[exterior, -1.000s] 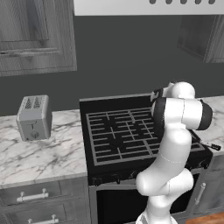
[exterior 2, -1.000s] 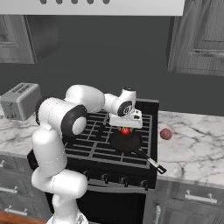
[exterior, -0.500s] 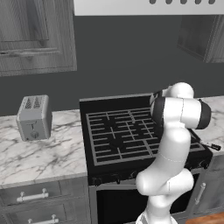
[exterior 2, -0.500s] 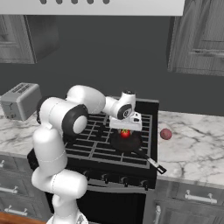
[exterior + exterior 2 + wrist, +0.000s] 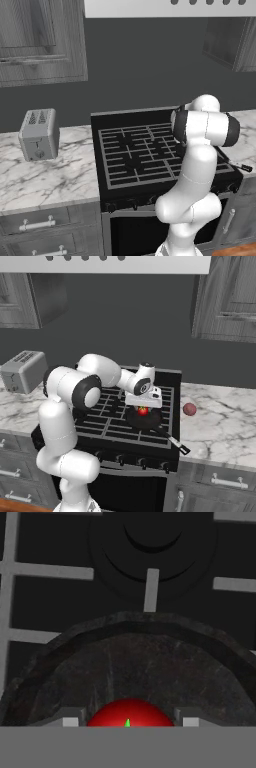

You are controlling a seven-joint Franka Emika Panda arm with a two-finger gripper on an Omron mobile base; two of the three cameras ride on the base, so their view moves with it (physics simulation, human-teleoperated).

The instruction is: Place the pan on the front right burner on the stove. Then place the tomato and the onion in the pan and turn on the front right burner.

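1. Right base view: white arm reaches across the stove (image 5: 107, 421), gripper (image 5: 143, 408) hanging nose-down over the pan (image 5: 145, 420) on the front right burner (image 5: 150, 423); tomato (image 5: 143, 411) shows bright red betw. the fingers, low over the pan's floor.
2. Same view, not seen from the left: onion (image 5: 189, 409) sits on the marble counter (image 5: 220, 426) rt of the stove, well apart from the pan.
3. Left base view: arm's bulk hides pan & gripper; just the pan's handle tip (image 5: 240, 166) pokes out past the stove's rt edge. Toaster (image 5: 38, 134) stands on the counter to the left.
4. Hand view: tomato (image 5: 131, 713) w/ green top sits betw. the two finger tips (image 5: 71, 722), pan rim (image 5: 140, 623) curving around it. Fingers stand abt half apart, flanking the tomato; can't tell whether they grip it or whether it rests on the pan.
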